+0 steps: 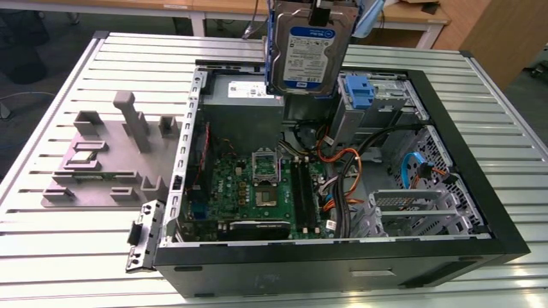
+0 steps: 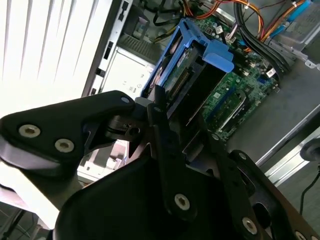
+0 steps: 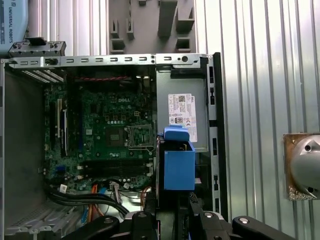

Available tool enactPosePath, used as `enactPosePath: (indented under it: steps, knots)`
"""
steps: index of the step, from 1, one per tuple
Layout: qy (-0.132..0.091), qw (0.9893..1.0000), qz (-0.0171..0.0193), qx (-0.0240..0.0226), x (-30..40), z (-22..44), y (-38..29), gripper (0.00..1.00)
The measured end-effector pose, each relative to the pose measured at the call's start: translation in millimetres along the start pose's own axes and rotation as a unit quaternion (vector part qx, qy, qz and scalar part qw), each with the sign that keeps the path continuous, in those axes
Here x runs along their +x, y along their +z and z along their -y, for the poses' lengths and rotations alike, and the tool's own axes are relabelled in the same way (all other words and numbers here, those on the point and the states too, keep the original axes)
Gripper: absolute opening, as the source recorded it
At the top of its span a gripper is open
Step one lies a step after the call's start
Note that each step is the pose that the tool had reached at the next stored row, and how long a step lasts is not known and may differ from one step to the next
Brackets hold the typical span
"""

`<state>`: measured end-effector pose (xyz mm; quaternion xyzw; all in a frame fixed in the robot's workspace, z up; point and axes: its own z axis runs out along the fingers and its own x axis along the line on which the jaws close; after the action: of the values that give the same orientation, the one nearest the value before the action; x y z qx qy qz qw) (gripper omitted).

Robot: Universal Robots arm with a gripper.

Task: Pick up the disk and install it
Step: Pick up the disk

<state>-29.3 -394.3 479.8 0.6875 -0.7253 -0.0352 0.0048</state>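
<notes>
Item: disk (image 1: 308, 54), silver drive in a blue frame, hanging upright with its label outward, well above the open computer case (image 1: 501, 231), over the power supply (image 1: 248, 93) and near the drive cage (image 1: 389, 96). Holder: gripper (image 3: 172, 202), clenched on the drive's top end. Handling note, by judgement: the carry wants a steady, untilted hold, with the lower edge kept clear of the cables (image 1: 347, 170) and the blue bracket (image 1: 360, 90)
</notes>
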Motion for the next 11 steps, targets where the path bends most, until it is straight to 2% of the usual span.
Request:
enactPosePath:
  steps: [7,11]
  knots:
    - [0.0,1.0,-0.0001,0.0,14.2,1.2,-0.7,0.35]
    - [0.0,1.0,0.0,0.0,16.1,1.2,-0.7,0.35]
